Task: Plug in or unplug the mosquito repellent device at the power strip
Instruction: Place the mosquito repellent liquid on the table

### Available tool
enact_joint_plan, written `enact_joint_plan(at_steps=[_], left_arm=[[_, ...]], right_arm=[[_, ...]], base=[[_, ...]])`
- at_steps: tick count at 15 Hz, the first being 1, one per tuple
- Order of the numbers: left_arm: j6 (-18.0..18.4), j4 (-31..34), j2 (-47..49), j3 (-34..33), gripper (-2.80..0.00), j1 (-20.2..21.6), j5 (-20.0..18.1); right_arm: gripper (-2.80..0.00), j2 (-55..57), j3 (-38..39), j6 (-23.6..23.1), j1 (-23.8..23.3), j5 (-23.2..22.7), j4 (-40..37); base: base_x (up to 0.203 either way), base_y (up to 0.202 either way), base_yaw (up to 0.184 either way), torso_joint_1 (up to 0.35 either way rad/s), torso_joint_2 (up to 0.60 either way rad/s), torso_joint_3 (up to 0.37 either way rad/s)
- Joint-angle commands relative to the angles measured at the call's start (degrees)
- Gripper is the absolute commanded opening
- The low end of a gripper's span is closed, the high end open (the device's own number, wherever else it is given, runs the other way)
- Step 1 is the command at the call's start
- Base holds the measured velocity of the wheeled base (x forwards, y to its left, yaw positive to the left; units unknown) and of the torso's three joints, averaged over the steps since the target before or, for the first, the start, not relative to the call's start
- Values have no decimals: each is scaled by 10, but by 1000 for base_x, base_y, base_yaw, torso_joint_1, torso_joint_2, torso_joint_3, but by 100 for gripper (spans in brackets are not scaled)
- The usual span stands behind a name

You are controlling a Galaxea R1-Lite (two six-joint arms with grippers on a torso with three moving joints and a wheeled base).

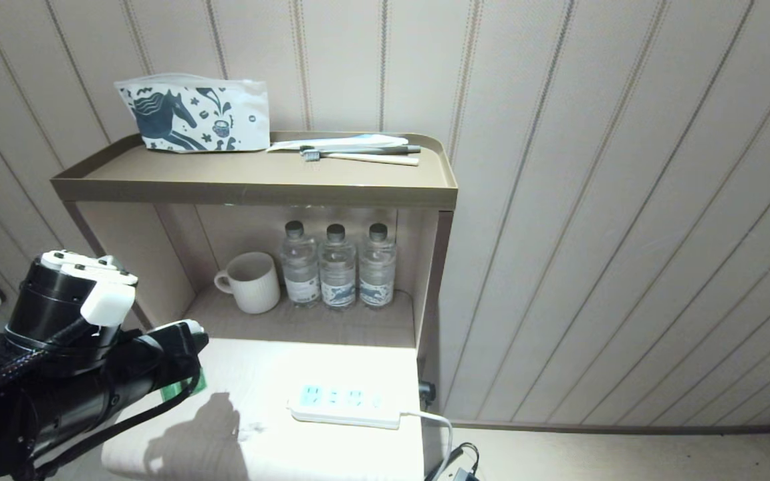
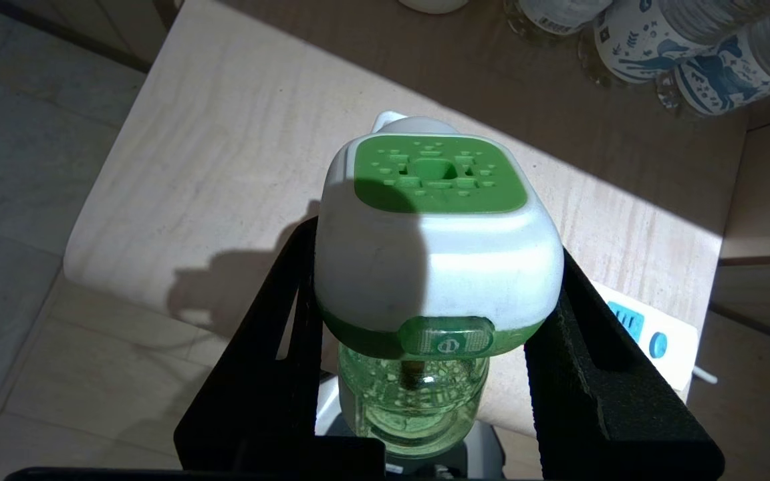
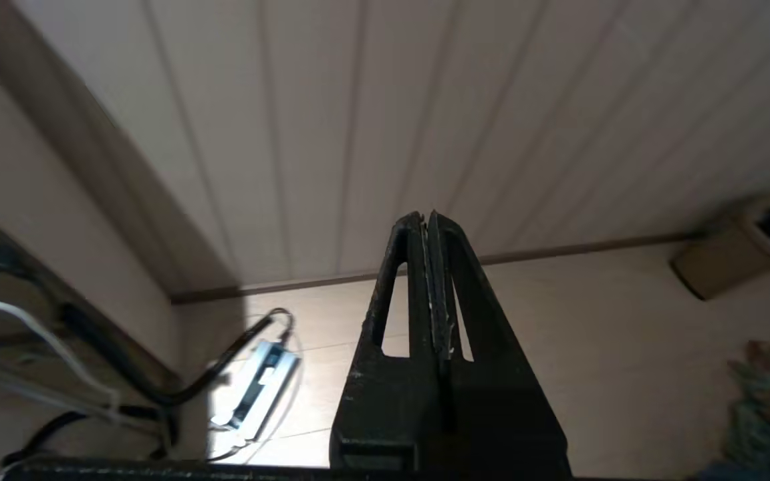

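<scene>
My left gripper (image 2: 435, 267) is shut on the mosquito repellent device (image 2: 438, 227), one black finger on each side of its white head. The green top faces up and the translucent green bottle hangs below. In the head view this gripper (image 1: 194, 344) hangs over the near left part of the light tabletop (image 1: 271, 374), with a bit of the device (image 1: 188, 327) showing green. The power strip (image 1: 345, 404) lies flat at the table's right front, all its blue sockets empty, and its end (image 2: 652, 337) shows beyond the device. My right gripper (image 3: 427, 217) is shut and empty, low beside the furniture and pointing at the floor and wall.
A ribbed white mug (image 1: 251, 280) and three water bottles (image 1: 336, 267) stand in the niche behind the table. A printed pouch (image 1: 194, 115) and toothbrushes (image 1: 358, 155) lie on the top shelf. Cables and an adapter (image 3: 254, 381) lie on the floor at the right.
</scene>
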State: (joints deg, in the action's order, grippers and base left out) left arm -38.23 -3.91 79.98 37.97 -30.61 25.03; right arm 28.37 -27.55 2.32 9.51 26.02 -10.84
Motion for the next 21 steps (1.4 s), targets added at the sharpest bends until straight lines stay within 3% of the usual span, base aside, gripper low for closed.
enact_joint_plan(at_steps=[1, 2, 4, 6, 8, 11, 15, 18, 21], left_arm=[[-2, 0, -2, -1, -280, 0, 2], [-2, -1, -3, 0, -280, 0, 1], [-4, -1, 0, -1, -280, 0, 1], [-3, -1, -2, -4, -280, 0, 1], [4, -2, -7, -1, -280, 0, -2], [13, -32, -4, 3, -280, 0, -2], [12, -43, 0, 1, -280, 0, -2], [11, -75, 5, -2, -280, 0, -2], [11, -89, 7, -7, -280, 0, -1]], right_arm=[[-280, -152, 48, -19, -55, -16, -15], [-280, -202, 77, -29, -67, -63, -17], [-280, -273, 150, -37, -83, -201, -16], [-280, -283, 218, -41, -90, -264, 29], [-280, -283, 260, -35, -92, -328, 136], [-280, -283, 264, -35, -92, -337, 145], [-280, -283, 264, -84, -92, -295, 145], [-280, -284, 274, -75, -92, -271, 165], [-280, -284, 276, -38, -92, -258, 193]], base=[[0, 0, 0, 0, 0, 0], [0, 0, 0, 0, 0, 0], [0, 0, 0, 0, 0, 0], [0, 0, 0, 0, 0, 0], [0, 0, 0, 0, 0, 0], [0, 0, 0, 0, 0, 0], [0, 0, 0, 0, 0, 0], [0, 0, 0, 0, 0, 0], [0, 0, 0, 0, 0, 0]])
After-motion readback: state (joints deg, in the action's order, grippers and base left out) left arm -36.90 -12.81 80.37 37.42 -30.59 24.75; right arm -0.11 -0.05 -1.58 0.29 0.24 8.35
